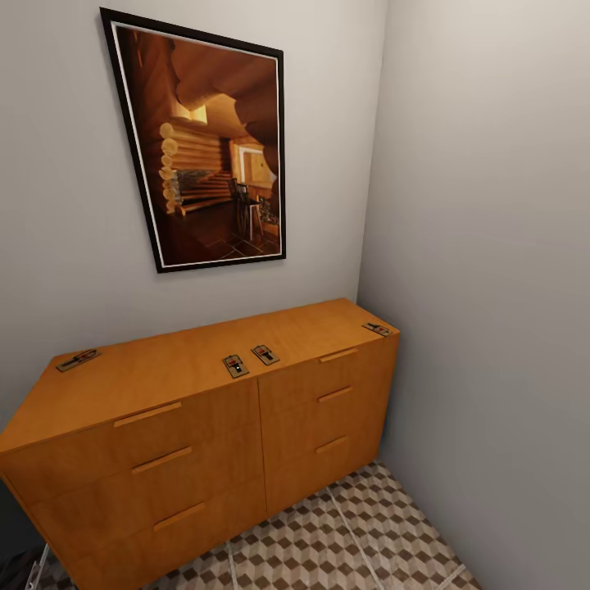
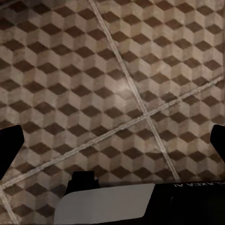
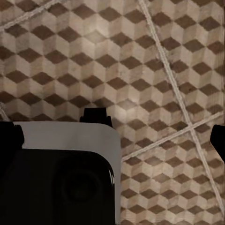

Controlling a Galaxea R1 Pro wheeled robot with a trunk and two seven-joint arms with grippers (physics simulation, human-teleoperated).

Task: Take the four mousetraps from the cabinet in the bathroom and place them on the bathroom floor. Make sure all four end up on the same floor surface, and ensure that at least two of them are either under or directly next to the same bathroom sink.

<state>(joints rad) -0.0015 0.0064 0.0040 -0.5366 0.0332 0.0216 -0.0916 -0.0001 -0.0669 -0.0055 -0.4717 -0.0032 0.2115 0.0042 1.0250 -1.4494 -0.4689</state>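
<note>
Several mousetraps lie on top of the orange-brown cabinet (image 1: 205, 442) in the head view. One mousetrap (image 1: 78, 359) is at the left end, two sit side by side at the middle front (image 1: 235, 365) (image 1: 265, 354), and one (image 1: 377, 329) is at the right corner. The cube-patterned bathroom floor (image 1: 328, 541) spreads in front of the cabinet. My left gripper (image 2: 112, 145) hangs open over the floor tiles (image 2: 117, 84), holding nothing. My right gripper (image 3: 112, 138) is open too, above the same tiles (image 3: 154, 70). The sink is out of view.
A framed picture (image 1: 209, 152) of a log interior hangs on the wall above the cabinet. A grey side wall (image 1: 492, 287) closes in right beside the cabinet's right end. Parts of my own white and black body (image 2: 105, 204) (image 3: 61, 173) sit below the grippers.
</note>
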